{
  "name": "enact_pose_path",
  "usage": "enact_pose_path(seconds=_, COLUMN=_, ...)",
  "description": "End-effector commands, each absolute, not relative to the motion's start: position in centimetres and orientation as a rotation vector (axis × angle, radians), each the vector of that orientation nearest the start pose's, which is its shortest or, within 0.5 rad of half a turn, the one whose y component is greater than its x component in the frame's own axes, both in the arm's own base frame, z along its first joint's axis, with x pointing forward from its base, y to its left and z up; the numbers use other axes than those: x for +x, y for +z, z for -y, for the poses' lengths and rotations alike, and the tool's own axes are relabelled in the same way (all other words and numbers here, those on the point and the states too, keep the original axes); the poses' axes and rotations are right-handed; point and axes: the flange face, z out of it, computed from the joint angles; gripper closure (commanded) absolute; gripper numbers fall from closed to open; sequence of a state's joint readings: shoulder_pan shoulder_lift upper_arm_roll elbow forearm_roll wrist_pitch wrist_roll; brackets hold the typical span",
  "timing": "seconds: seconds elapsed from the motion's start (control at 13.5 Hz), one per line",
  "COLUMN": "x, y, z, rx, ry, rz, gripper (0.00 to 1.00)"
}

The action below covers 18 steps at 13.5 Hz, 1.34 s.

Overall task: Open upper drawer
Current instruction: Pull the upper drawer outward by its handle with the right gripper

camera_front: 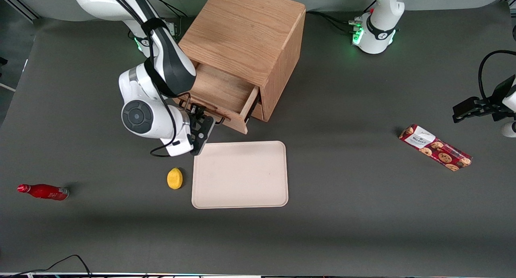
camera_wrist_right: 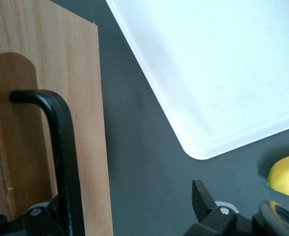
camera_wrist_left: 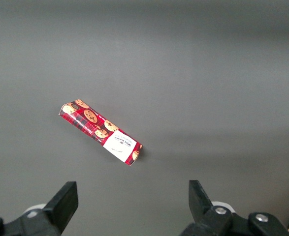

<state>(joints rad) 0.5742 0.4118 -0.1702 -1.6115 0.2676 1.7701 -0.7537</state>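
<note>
The upper drawer (camera_front: 223, 92) of the oak cabinet (camera_front: 246, 28) stands pulled out, its bare wooden inside showing under the cabinet top. My right gripper (camera_front: 202, 123) sits at the drawer's front panel (camera_wrist_right: 92, 128), nearer the front camera than the cabinet. The thin dark bar handle (camera_wrist_right: 64, 147) runs close along one finger (camera_wrist_right: 46, 216). The other finger (camera_wrist_right: 202, 196) is wide apart from it, over bare table. The gripper (camera_wrist_right: 132, 209) is open and nothing is clamped between the fingers. The bottom drawer is hidden beneath the upper one.
A cream tray (camera_front: 240, 174) lies just in front of the open drawer, close under the gripper, its corner (camera_wrist_right: 198, 147) beside the fingers. A yellow lemon (camera_front: 174, 178) rests beside the tray. A red bottle (camera_front: 43, 191) lies toward the working arm's end, a cookie box (camera_front: 435, 147) toward the parked arm's.
</note>
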Motion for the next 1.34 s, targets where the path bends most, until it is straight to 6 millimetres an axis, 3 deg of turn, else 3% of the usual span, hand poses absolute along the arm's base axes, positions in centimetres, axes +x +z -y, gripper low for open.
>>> enact_pose_path(seconds=0.0, x=59.3, y=37.3, z=-27.9, rx=-2.503, ry=0.294, rz=1.548, gripper=0.0)
enact_pose_path(seconds=1.04, x=63.0, y=37.7, z=-24.1, rx=-2.511, ry=0.24, rz=1.588, gripper=0.0)
enact_pose_path(seconds=1.26, x=63.5, y=37.2, z=-24.1, rx=-2.494, ry=0.24, rz=1.617, gripper=0.0)
